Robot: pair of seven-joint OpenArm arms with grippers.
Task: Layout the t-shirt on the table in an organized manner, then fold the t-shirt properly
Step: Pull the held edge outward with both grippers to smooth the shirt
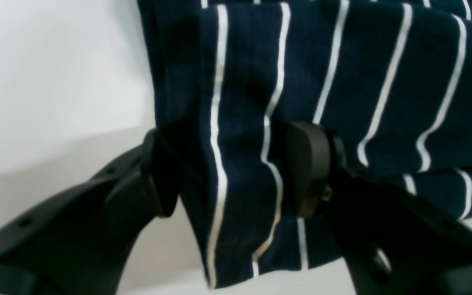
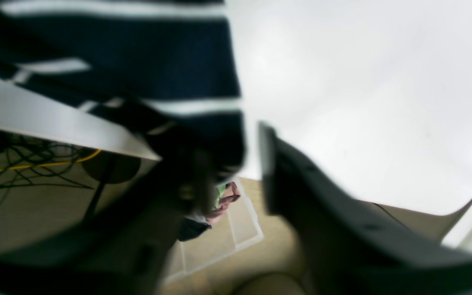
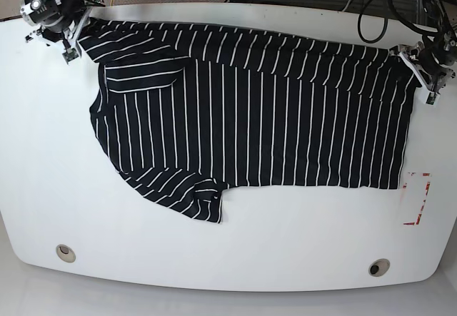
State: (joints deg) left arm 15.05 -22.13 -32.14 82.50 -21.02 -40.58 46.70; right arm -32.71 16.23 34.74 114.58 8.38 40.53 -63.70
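Observation:
The black t-shirt (image 3: pixel 250 116) with thin white stripes lies spread on the white table (image 3: pixel 235 237), its far edge folded over toward the middle. One sleeve (image 3: pixel 186 191) points to the near left. My left gripper (image 3: pixel 423 70) is at the shirt's far right corner. In the left wrist view this gripper (image 1: pixel 232 164) stands open, its fingers straddling a fold of the shirt (image 1: pixel 342 82). My right gripper (image 3: pixel 71 41) is at the far left corner. Up close, the right gripper (image 2: pixel 236 164) is open, and the shirt's edge (image 2: pixel 137 61) rests against one finger.
A red-and-white sticker (image 3: pixel 416 198) lies near the right edge. Two grey grommet holes (image 3: pixel 66 252) (image 3: pixel 379 267) sit along the near edge. Cables (image 3: pixel 371 2) run behind the far edge. Bare tabletop stretches to the left of and in front of the shirt.

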